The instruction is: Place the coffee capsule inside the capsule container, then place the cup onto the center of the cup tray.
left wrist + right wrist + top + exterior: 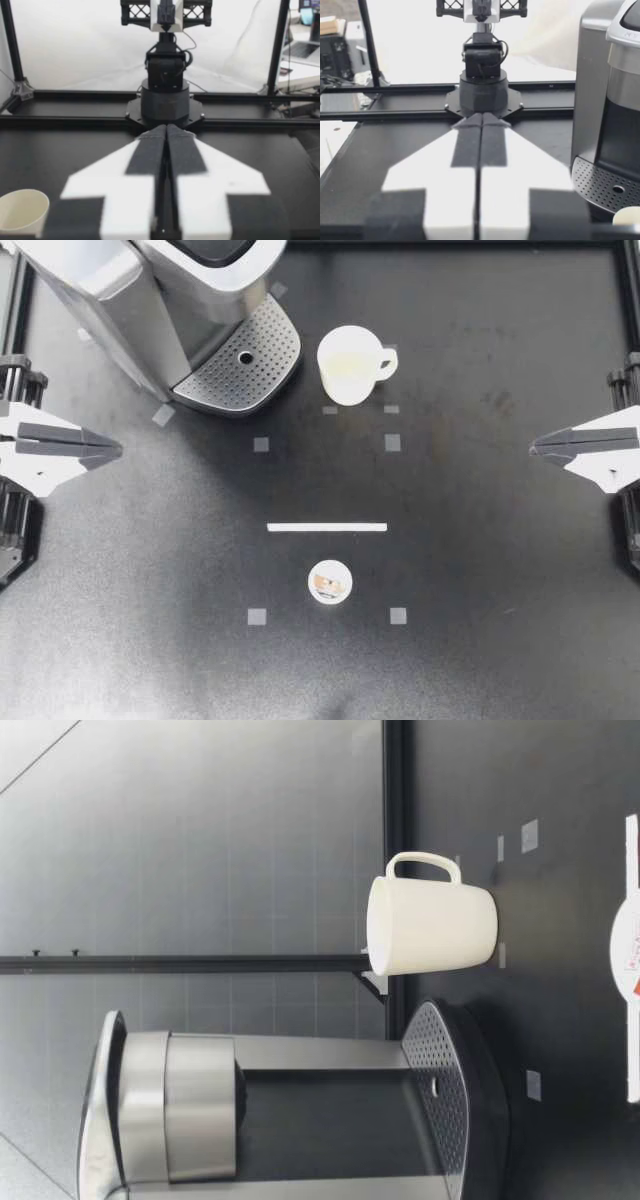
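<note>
**Fig. Both arms at the table edges, fingers pressed together; capsule and cup not yet handled.**

Left gripper (116,450) and right gripper (535,447) are empty and closed, each well off one end of the strip (327,527). The capsule (330,582) lies flat just beside the strip, on the side away from the machine (130,290), between the grippers and well apart from both. The cup (350,364) stands beyond the strip, just beside the tray (240,365), handle toward the right arm. Likely faults: closed fingers lowered onto the low capsule would shove it rather than grasp it; a shallow pinch on its rim may slip; an arm reaching for the machine could clip the cup. Whether the capsule container stands open cannot be told.
</note>
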`<state>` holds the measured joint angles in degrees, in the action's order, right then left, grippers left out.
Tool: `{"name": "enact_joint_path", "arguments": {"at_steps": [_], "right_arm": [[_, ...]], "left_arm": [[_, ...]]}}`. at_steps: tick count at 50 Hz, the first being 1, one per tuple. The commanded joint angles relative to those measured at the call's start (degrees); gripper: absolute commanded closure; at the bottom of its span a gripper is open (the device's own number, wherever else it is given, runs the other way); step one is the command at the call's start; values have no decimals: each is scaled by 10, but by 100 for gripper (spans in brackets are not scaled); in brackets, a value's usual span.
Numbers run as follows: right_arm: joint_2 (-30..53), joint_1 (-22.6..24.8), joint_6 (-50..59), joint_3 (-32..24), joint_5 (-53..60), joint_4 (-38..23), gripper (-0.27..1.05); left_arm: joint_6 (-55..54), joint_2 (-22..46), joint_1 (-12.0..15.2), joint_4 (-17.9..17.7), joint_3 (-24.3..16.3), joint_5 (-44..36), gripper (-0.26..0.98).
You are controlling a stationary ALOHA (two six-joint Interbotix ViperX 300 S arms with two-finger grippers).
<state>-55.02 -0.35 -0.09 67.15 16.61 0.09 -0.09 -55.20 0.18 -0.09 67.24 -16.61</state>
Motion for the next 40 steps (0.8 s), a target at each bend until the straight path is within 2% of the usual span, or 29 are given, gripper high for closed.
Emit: {"name": "enact_joint_path", "arguments": {"at_steps": [1, 7, 16, 23, 33, 40], "right_arm": [[6, -4, 1, -3, 7, 0, 65], [40, -4, 1, -7, 9, 1, 69], [134, -4, 6, -35, -4, 3, 69], [216, -3, 25, -70, -55, 5, 69], [320, 30, 41, -118, -143, 5, 69], [385, 59, 40, -146, -162, 5, 64]], "left_arm": [[4, -1, 11, 2, -1, -17, 51], [4, -2, 11, 2, 5, -37, 59], [4, -3, 11, 3, 16, -65, 59], [4, -2, 11, 2, 19, -70, 59], [4, -2, 11, 2, 22, -70, 59], [4, -2, 11, 2, 22, -70, 59]]}}
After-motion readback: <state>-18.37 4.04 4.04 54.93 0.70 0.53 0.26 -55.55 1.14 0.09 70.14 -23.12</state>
